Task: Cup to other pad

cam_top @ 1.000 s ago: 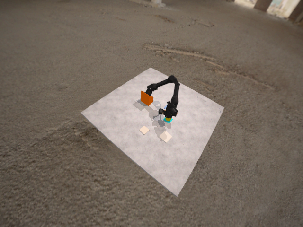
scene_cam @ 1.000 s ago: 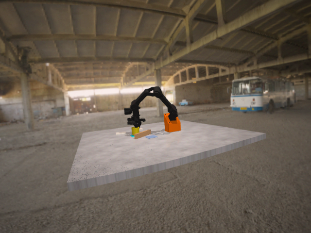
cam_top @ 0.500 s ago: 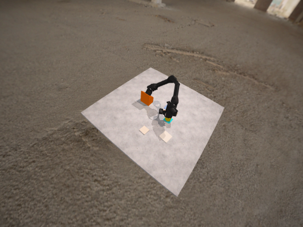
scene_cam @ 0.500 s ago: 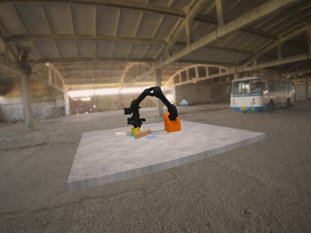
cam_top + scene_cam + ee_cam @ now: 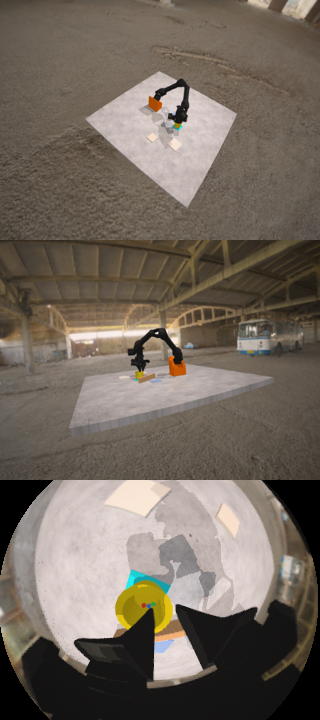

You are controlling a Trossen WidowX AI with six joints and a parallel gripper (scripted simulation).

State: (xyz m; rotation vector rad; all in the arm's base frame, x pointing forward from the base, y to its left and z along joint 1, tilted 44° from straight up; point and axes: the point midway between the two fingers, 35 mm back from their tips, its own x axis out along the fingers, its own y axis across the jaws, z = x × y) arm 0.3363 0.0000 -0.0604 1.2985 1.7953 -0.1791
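The yellow cup (image 5: 177,125) (image 5: 139,375) (image 5: 125,611) stands upright on the cyan pad (image 5: 178,128) (image 5: 136,380) (image 5: 132,580). In the wrist view a red marble (image 5: 144,605), a blue marble (image 5: 149,606) and a green marble (image 5: 153,604) lie inside it. My gripper (image 5: 141,370) (image 5: 164,610) is open at the cup's rim. One fingertip shows over the cup's mouth and the other outside its wall, with a gap between them. The blue pad (image 5: 155,381) (image 5: 163,646) carries nothing; it is mostly hidden in the top view.
A low tan barrier (image 5: 146,378) (image 5: 175,630) stands between the two pads. Two flat cream tiles (image 5: 152,137) (image 5: 174,144) (image 5: 137,498) (image 5: 228,521) lie on the far side of the cup from the barrier. The orange arm base (image 5: 154,104) (image 5: 177,369) stands on the same slab.
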